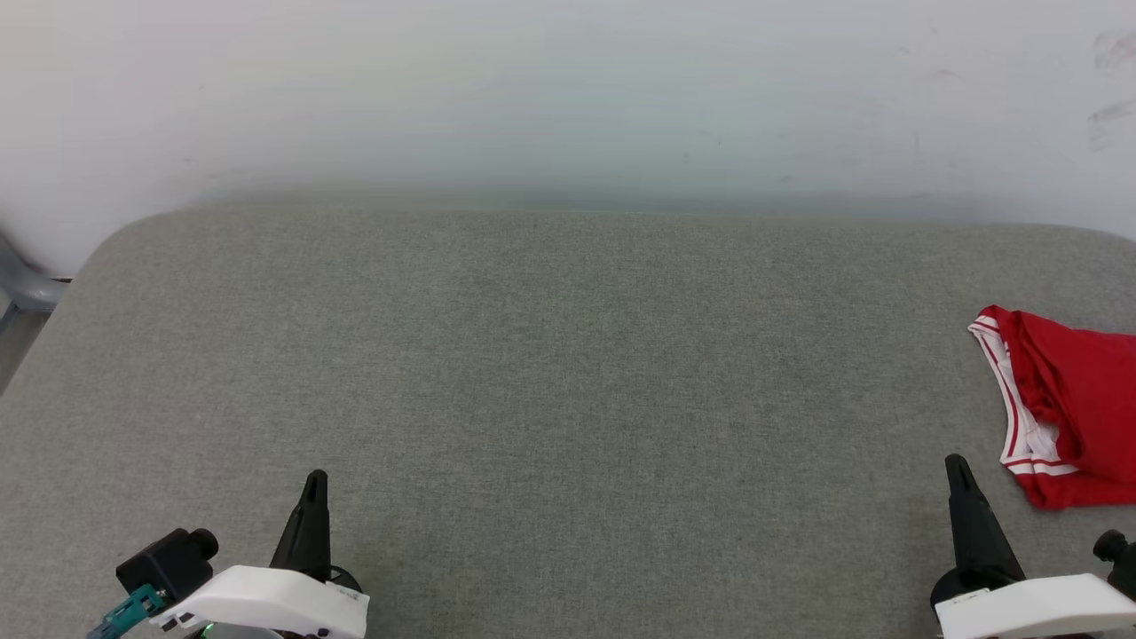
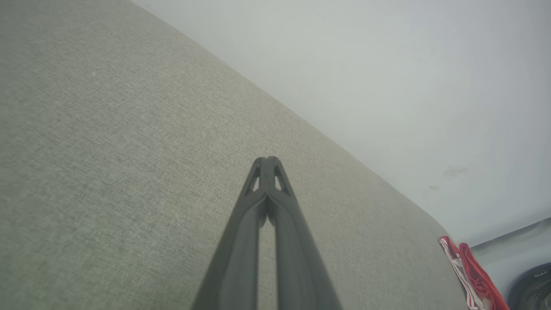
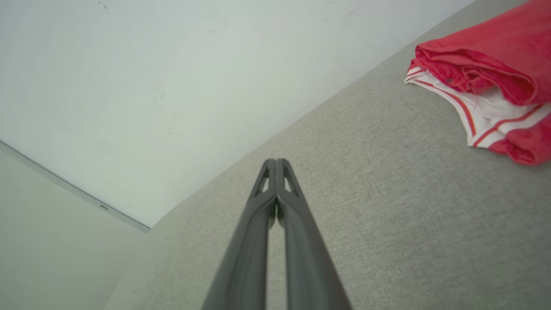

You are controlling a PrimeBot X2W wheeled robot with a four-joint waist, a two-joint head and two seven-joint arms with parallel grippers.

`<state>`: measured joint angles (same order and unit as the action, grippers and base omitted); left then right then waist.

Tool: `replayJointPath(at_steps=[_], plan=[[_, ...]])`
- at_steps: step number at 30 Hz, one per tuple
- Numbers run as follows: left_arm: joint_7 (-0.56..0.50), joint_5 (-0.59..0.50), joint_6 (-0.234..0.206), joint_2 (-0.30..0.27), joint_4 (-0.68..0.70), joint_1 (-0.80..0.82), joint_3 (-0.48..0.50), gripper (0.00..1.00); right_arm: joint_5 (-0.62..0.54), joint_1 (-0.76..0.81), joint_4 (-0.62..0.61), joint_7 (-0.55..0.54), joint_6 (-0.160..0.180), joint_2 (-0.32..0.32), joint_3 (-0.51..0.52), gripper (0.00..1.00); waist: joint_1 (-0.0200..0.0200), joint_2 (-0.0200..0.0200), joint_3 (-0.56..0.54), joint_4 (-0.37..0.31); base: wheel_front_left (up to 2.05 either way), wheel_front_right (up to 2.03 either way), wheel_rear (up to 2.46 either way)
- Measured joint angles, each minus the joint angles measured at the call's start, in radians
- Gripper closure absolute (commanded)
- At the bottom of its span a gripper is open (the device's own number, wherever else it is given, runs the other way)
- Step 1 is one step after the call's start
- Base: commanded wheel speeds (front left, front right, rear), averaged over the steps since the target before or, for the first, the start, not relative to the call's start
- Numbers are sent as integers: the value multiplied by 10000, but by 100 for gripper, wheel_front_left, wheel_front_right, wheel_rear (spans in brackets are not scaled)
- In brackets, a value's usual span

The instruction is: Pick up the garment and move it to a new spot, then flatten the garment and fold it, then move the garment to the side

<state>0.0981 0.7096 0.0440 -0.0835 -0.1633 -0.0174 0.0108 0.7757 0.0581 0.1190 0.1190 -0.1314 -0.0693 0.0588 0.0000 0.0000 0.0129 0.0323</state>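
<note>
Red jersey cloth with white, red-striped trim lies in a compact heap: the garment (image 1: 1078, 399) sits at the far right edge of the grey fabric worktop (image 1: 568, 373), partly cut off by the head view's border. Its layers are doubled over one another, with a rolled red fold on top and a white sleeve edge showing below. We cannot tell whether that is a neat fold or a loose crumple, and no lettering shows.

Nearest to it, our right claw (image 1: 956, 466) stands just beside the heap's near corner, not touching it, with its fingers pressed together on nothing. Our left claw (image 1: 315, 484) rests well apart at the lower left, likewise closed tight and empty.

We judge that this fits two stages: a jersey at the side waiting to be lifted toward the middle, or one folded and parked aside with the arms at rest. The pictures do not settle which. Either way, doing well here means keeping both claws clear of the cloth so no finger snags the trim. It also means checking the whole heap, including the part past the view's border, before we commit to anything.
</note>
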Motion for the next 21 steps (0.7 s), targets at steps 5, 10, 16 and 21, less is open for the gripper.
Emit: replayJointPath(at_steps=[5, 10, 16, 21], plan=[[-176, 725, 63, 15, -58, 64, 71, 100, 694, -144, 111, -144, 0, -19, -6, 100, 0, 0, -5, -19, 0, 0, 0], [-345, 1411, 111, 38, -130, 165, 173, 100, 1360, -232, 192, -307, 0, -35, -4, 100, 0, 0, -11, -37, 0, 0, 0], [-518, 2182, 188, 61, -207, 261, 261, 100, 2123, -386, 293, -476, 2, -42, 2, 100, 0, 0, -17, -59, 0, 0, 0], [-685, 2798, 257, 86, -261, 343, 322, 100, 2719, -483, 399, -594, 2, -48, 8, 100, 0, 0, -23, -77, 0, 0, 0]])
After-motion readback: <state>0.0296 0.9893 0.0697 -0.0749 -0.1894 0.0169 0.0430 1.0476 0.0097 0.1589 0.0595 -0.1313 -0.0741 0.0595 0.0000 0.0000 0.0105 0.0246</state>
